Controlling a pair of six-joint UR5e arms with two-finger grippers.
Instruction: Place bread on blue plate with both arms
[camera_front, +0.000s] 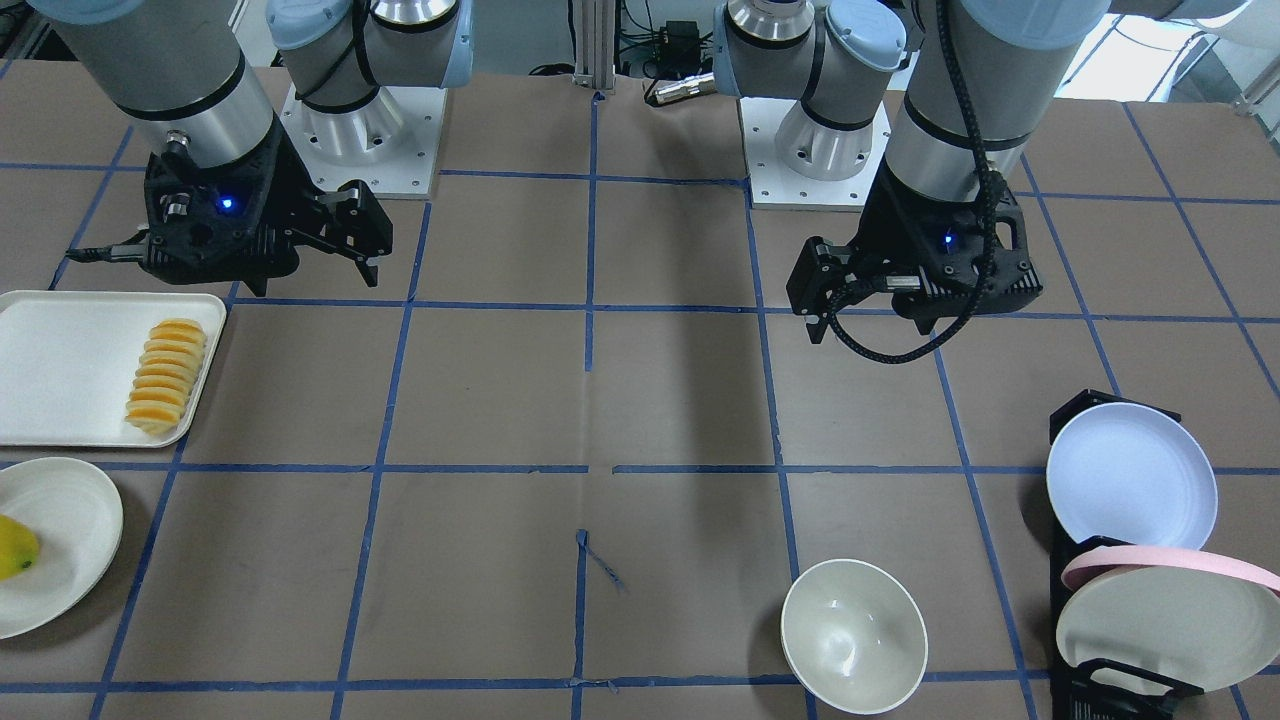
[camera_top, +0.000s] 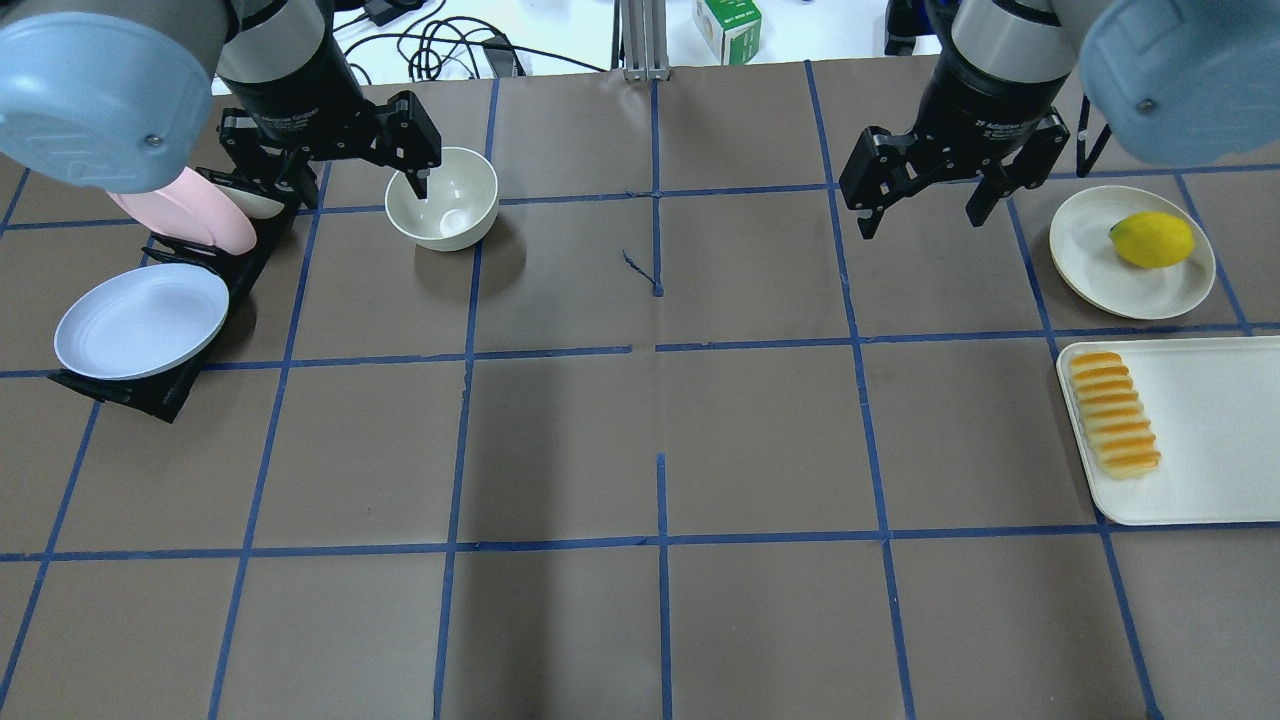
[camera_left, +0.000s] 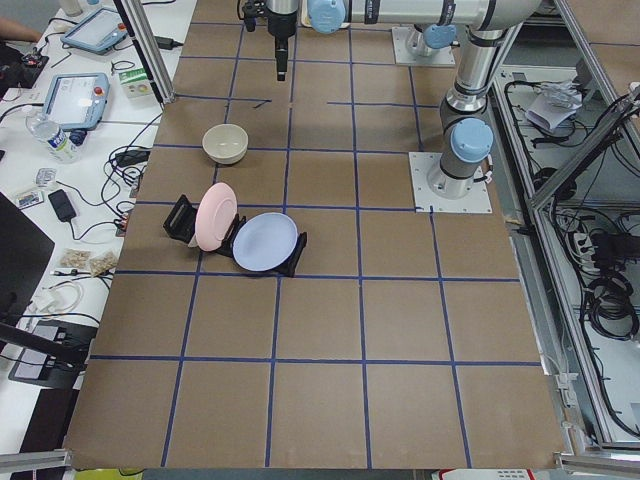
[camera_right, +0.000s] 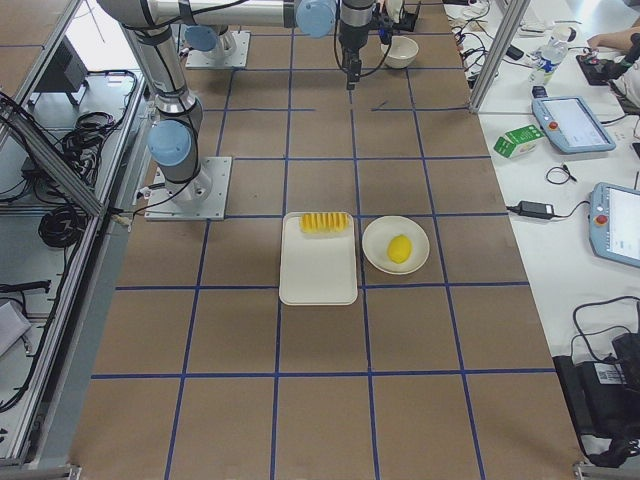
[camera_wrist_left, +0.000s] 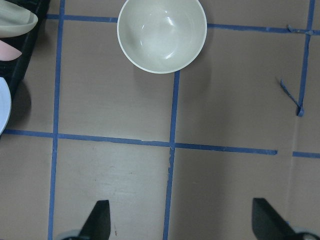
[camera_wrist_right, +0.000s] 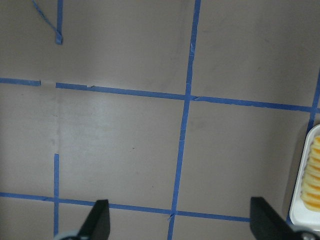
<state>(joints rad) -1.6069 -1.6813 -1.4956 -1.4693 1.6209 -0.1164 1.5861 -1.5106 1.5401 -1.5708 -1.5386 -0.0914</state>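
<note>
Two robot arms over a brown table (camera_top: 560, 450) marked with a blue tape grid, seen from above and behind me.

My left claw (camera_top: 355, 178) hangs above the far left part of the table. Its fingers are spread wide apart and hold nothing. My right claw (camera_top: 920, 208) hangs above the far right part, also wide open and empty. The two claws are well apart from each other, and neither touches anything.

The bread (camera_top: 1113, 413) lies flat on a white tray (camera_top: 1210, 440) at the right edge of the table, nearer to me than my right claw. It rests along the tray's left side, just inside the rim.

The blue plate (camera_top: 140, 320) is at the left edge, well apart from the bread. It sits in a black rack (camera_top: 150, 392) and appears to lean at a tilt rather than lie flat. Nothing rests on it. A pink plate (camera_top: 195, 215) stands in the same rack, just beyond the blue one.

A bowl (camera_top: 443, 200) sits on the table near my left claw, to the right of the rack. At the far right, a yellow fruit (camera_top: 1152, 240) rests on a cream plate (camera_top: 1090, 255), just beyond the tray.
</note>
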